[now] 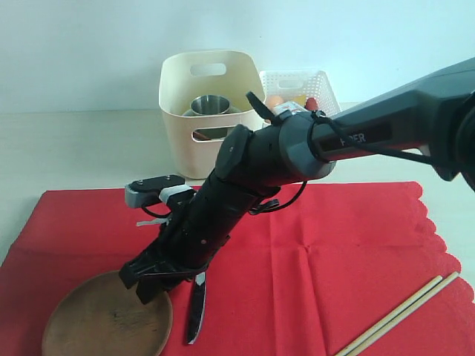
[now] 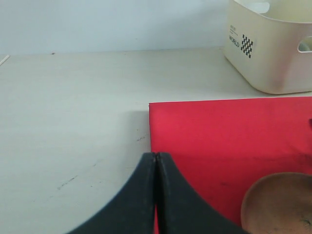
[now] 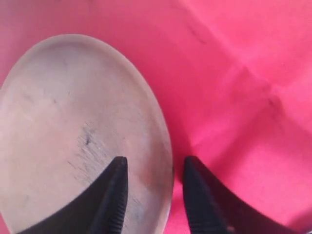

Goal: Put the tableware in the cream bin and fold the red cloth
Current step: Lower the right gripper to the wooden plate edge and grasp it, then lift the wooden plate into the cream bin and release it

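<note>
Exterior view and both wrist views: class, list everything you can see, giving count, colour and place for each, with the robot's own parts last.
table: one, pale, under everything
red cloth: one, bright red, spread flat on the table
cream bin: one, cream, behind the cloth
steel cup: one, silver, inside the cream bin
white basket: one, white lattice, beside the bin
basket items: count unclear, orange and red, mostly hidden
wooden plate: one, brown, on the cloth's near left part
knife: one, silver, on the cloth beside the plate
chopsticks: one pair, light wood, on the cloth's near right corner
right arm: one, dark grey, reaching across to the plate
right claw: one, black, open, straddling the plate's rim
left claw: one, black, shut, empty, over the cloth's edge
</note>
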Controlling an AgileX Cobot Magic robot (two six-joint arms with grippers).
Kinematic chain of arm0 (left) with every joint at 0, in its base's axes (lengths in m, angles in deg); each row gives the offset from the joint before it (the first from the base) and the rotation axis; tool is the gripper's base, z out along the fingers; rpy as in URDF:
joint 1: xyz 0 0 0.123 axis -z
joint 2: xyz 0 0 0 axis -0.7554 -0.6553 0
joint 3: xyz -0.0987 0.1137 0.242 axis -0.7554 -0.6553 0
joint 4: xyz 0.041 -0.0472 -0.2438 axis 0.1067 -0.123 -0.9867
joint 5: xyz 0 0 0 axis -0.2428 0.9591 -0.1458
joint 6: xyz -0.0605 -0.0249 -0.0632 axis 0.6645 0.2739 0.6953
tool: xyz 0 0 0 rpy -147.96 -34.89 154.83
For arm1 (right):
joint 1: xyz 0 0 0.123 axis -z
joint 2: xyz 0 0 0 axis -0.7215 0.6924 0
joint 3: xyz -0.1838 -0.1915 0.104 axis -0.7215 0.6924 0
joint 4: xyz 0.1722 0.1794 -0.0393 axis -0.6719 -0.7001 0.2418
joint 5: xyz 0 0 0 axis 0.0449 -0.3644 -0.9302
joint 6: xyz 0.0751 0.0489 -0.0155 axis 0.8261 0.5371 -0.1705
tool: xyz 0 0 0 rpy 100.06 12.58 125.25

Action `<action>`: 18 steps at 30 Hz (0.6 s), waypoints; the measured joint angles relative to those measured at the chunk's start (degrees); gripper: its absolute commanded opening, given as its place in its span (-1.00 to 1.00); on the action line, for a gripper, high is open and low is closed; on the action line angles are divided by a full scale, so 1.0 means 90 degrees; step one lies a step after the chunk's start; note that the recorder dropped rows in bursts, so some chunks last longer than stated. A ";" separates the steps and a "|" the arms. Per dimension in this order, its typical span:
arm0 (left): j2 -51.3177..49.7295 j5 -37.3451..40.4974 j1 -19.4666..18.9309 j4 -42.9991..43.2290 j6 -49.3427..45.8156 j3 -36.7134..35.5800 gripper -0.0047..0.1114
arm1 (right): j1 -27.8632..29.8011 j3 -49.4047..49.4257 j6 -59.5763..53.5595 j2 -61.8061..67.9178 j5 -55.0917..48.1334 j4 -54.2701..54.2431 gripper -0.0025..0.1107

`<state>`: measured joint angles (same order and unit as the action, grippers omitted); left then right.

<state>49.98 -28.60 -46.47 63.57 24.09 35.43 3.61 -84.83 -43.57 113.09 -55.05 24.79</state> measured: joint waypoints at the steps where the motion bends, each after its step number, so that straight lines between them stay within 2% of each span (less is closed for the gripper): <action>1: 0.0000 0.0000 0.0000 0.0000 0.0000 0.0000 -0.92 | 0.0000 0.0000 0.0000 0.0000 -0.0014 0.0000 -0.33; 4: 0.0000 0.0000 0.0000 0.0000 0.0000 0.0000 -0.92 | 0.0000 -0.0017 -0.0016 0.0041 -0.0039 0.0000 -0.52; 9: 0.0000 0.0000 0.0000 0.0000 0.0000 0.0000 -0.92 | 0.0012 -0.0017 0.0000 0.0079 -0.0069 -0.0071 -0.96; 18: 0.0000 0.0000 0.0000 0.0000 0.0000 0.0000 -0.92 | 0.0012 -0.0017 0.0000 -0.0042 -0.0088 -0.0026 -0.96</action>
<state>49.98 -28.60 -46.47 63.57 24.09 35.43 3.72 -84.98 -43.57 112.70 -55.84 24.55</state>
